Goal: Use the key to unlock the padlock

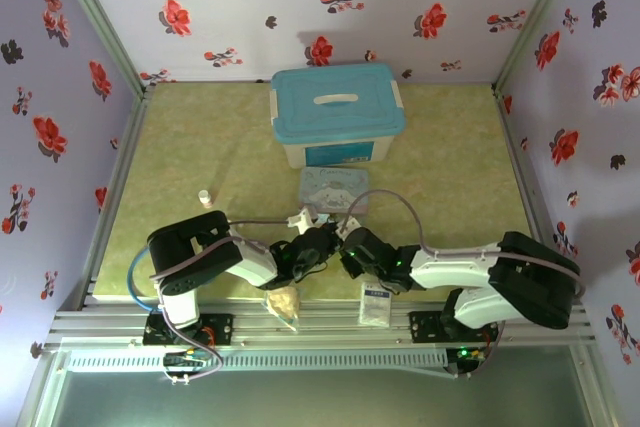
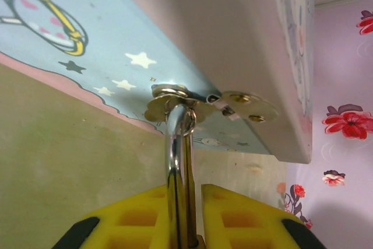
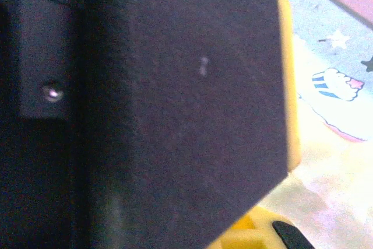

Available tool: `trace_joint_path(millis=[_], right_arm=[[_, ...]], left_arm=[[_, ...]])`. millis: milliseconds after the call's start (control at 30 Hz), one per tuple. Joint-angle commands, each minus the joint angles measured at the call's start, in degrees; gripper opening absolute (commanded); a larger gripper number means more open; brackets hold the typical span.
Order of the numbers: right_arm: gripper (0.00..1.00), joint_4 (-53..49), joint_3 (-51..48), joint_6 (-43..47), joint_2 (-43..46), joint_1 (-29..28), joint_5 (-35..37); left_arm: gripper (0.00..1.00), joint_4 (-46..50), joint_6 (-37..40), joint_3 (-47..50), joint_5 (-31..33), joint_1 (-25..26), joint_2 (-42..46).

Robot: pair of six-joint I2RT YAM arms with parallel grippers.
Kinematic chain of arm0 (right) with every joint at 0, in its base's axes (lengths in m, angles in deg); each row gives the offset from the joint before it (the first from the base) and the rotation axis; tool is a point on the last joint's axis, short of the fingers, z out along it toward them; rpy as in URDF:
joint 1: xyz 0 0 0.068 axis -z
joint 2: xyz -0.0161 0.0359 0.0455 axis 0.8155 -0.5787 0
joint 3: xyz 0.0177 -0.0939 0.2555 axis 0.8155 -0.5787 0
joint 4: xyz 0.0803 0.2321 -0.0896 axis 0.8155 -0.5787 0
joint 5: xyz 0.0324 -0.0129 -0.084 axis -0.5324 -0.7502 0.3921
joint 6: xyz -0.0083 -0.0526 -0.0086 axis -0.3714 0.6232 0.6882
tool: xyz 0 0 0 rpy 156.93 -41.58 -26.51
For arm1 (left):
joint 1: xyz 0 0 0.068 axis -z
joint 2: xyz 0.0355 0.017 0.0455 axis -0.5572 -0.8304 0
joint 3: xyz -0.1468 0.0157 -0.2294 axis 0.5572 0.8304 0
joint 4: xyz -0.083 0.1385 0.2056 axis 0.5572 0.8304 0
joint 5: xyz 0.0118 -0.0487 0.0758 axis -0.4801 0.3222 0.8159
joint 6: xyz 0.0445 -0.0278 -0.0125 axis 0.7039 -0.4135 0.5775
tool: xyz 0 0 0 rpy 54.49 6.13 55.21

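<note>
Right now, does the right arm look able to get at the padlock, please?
Probably yes: the right arm reaches right up to the left fingers, which grip the padlock at the tin. A dark body close ahead crowds it, though.

Your overhead view is bright and evenly lit, with a soft shadow on the wall (image 1: 230, 7) behind the blue bin (image 1: 338, 112); in your left wrist view glare streaks the padlock (image 2: 178, 173) shackle; your right wrist view is dim, a blurred black shape (image 3: 163, 109), washed out at the right edge.

Glossy metal padlock (image 2: 177, 164) shackle, smooth printed tin (image 2: 87, 39), matt plastic left tool (image 2: 185, 202)
</note>
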Motion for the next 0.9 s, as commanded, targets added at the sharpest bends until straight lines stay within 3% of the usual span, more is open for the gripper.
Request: trace_joint_path(millis=[0, 233, 533, 633, 733, 867], right_arm=[[0.09, 6.87, -2.07, -2.78, 3.00, 3.08, -7.36], [0.09, 13.81, -3.67, -6.54, 1.83, 8.56, -22.39], [0.07, 17.10, -4.57, -9.16, 0.73, 10.63, -26.31], [0.15, 15.28, -3.29, -8.97, -0.72, 10.69, -25.63], [0.34, 13.39, -2.99, -9.63, 0.39, 10.76, -24.21], [0.44, 8.89, -4.18, -12.99, 5.56, 13.17, -22.64]], left_arm=[[0.00, -3.25, -1.13, 0.33, -1.01, -0.14, -0.28], [0.02, -3.21, -0.86, 1.14, -1.49, -0.26, -0.39], [0.13, 2.47, 2.18, 1.47, -2.84, -1.27, 1.11], [0.04, 2.63, 2.25, 1.24, -4.30, -2.00, 0.38], [0.04, 3.55, 2.21, 1.35, -5.16, -2.62, 0.13], [0.05, 6.09, 3.35, 2.35, -5.53, -3.87, 1.51]])
